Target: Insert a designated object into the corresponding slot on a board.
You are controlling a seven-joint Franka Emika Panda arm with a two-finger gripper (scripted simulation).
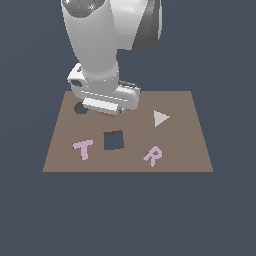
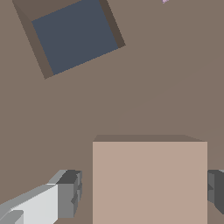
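The peach-tan square block (image 2: 149, 181) lies flat on the brown board (image 1: 185, 145), which also fills the wrist view (image 2: 166, 87). My gripper (image 2: 144, 192) straddles the block with its jaws apart. One grey finger (image 2: 70, 194) stands a small gap away from the block and the other (image 2: 215, 190) is at its opposite edge. The dark square slot (image 1: 114, 140) is empty and also shows in the wrist view (image 2: 76, 37), a short way from the block. In the exterior view my hand (image 1: 102, 102) sits low over the board behind the slot and hides the block.
A pink T (image 1: 83, 149) and a pink R (image 1: 153, 156) lie near the board's front edge. A white triangle (image 1: 160, 118) lies toward the exterior view's right. A dark hexagonal hole (image 1: 80, 108) sits just beside my hand.
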